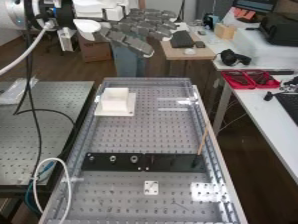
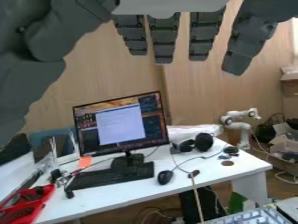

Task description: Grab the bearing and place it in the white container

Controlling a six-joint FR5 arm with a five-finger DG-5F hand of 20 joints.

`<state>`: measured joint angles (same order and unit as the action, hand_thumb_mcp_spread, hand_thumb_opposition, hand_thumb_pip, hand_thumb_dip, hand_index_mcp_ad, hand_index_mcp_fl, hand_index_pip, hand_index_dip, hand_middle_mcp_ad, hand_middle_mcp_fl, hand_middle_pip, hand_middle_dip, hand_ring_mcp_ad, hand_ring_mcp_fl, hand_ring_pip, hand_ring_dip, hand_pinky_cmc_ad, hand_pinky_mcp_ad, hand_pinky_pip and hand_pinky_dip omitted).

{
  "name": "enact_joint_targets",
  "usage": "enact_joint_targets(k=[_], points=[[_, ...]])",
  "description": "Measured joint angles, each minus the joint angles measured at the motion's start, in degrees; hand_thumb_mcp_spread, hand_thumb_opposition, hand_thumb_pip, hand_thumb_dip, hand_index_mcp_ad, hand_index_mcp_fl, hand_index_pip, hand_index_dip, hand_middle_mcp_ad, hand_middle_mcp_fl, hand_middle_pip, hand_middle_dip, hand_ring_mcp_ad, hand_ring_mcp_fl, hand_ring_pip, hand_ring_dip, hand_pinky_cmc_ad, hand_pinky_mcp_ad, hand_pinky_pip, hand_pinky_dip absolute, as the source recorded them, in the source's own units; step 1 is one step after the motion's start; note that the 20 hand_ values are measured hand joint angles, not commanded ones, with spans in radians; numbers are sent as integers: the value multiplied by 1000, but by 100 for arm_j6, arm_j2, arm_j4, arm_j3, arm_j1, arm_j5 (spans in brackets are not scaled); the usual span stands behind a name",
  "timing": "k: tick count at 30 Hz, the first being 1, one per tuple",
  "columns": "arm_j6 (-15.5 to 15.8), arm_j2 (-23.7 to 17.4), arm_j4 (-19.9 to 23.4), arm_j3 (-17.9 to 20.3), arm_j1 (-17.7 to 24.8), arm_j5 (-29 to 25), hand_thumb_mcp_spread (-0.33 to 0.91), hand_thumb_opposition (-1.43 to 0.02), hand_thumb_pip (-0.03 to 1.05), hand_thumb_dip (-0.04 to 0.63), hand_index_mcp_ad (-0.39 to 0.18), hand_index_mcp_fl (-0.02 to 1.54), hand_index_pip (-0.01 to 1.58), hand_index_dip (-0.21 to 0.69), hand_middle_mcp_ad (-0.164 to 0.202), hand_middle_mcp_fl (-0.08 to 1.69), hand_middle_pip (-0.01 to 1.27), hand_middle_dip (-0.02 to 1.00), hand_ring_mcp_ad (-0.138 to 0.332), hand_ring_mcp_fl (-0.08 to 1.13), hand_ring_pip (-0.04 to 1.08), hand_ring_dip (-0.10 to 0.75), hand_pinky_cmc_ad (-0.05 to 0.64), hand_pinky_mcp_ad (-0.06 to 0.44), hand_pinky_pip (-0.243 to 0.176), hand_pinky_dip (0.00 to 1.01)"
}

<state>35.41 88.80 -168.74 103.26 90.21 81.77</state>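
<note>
The hand (image 1: 136, 31) is high above the bench's far end, its fingers straight and spread with nothing between them. In the wrist view, the open hand (image 2: 164, 37) hangs down from the top edge. The bearing (image 1: 134, 159) stands on the flat black bar (image 1: 173, 162), with the larger nut (image 1: 113, 158) beside it and the smaller nut (image 1: 91, 158) at the end of the row. The white container (image 1: 115, 101) stands near the bench's far left corner, below and nearer than the hand.
A thin wooden stick (image 1: 202, 142) rises from the bar's right part. A small white plate (image 1: 151, 188) lies on the near part of the perforated bench (image 1: 133, 135). To the right is a white desk (image 1: 266, 117) with red trays (image 1: 250, 80); cables (image 1: 30, 130) hang at the left.
</note>
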Motion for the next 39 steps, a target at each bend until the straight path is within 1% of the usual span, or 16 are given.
enact_joint_targets(k=[5, 6, 10, 14, 15, 17, 18, 20, 25, 27, 28, 30, 31, 33, 35, 39], points=[[8, -17, 13, 28, 0, -27, 234, -651, 251, 9, 21, 7, 63, 61, 91, -3, 138, 106, 188, -3, 91, 59, 400, 314, -91, 197], [15, -21, 15, 33, 1, -36, 230, -649, 251, 9, 21, 7, 63, 61, 91, -3, 138, 110, 188, -2, 94, 59, 415, 314, -91, 197], [47, -54, 99, 109, 24, -151, 232, -648, 251, 9, 21, 7, 63, 61, 91, -3, 138, 110, 188, -5, 94, 59, 417, 314, -91, 197], [36, -71, 389, 339, 76, -536, 234, -661, 251, 5, 23, 9, 72, 61, 93, -3, 140, 110, 187, -2, 94, 59, 417, 314, -91, 197], [17, -69, 455, 391, 86, -634, 234, -661, 265, 0, 23, 9, 72, 61, 93, -3, 138, 110, 187, -5, 94, 59, 417, 314, -91, 197], [-68, -42, 623, 537, 107, -877, 237, -663, 300, 9, 23, 9, 72, 61, 93, -3, 140, 110, 190, -2, 94, 59, 417, 314, -91, 202], [-137, -8, 733, 634, 121, -1042, 255, -677, 300, 9, 23, 9, 72, 61, 93, -3, 140, 110, 190, -2, 94, 59, 417, 311, -91, 202], [-306, 115, 984, 848, 154, -1416, 278, -681, 300, 5, 23, 9, 72, 61, 93, -3, 140, 110, 195, -2, 94, 59, 417, 311, -91, 201], [-473, 384, 1323, 1098, 209, -1883, 295, -684, 305, 9, 23, 9, 72, 58, 93, -3, 140, 110, 197, -5, 91, 59, 414, 311, -91, 213], [-546, 479, 1406, 1158, 213, -1993, 297, -695, 316, 16, 19, 9, 72, 58, 93, -3, 140, 112, 197, -2, 94, 59, 414, 314, -91, 215], [-626, 566, 1504, 1220, 214, -2103, 293, -695, 316, 37, 19, 9, 68, 58, 93, -3, 138, 113, 197, -2, 91, 59, 414, 311, -91, 216], [-721, 657, 1675, 1309, 220, -2253, 293, -695, 318, 37, 19, 10, 70, 59, 93, -7, 138, 110, 197, -2, 91, 59, 414, 314, -91, 222], [-748, 700, 1806, 1374, 231, -2355, 297, -695, 321, 35, 19, 23, 70, 59, 93, -7, 138, 117, 197, -2, 94, 59, 414, 314, -91, 227], [-744, 756, 2005, 1461, 254, -2507, 305, -691, 367, 33, 19, 33, 87, 59, 93, -7, 138, 124, 197, -2, 94, 59, 414, 311, -91, 229], [-749, 837, 2211, 1541, 296, -2680, 311, -691, 398, 59, 19, 33, 89, 59, 93, -7, 138, 120, 197, -2, 91, 59, 414, 314, -91, 234], [-842, 990, 2459, 1639, 372, -2959, 314, -695, 400, 79, 19, 54, 103, 61, 93, -3, 140, 124, 197, -2, 94, 59, 414, 311, -91, 243]])
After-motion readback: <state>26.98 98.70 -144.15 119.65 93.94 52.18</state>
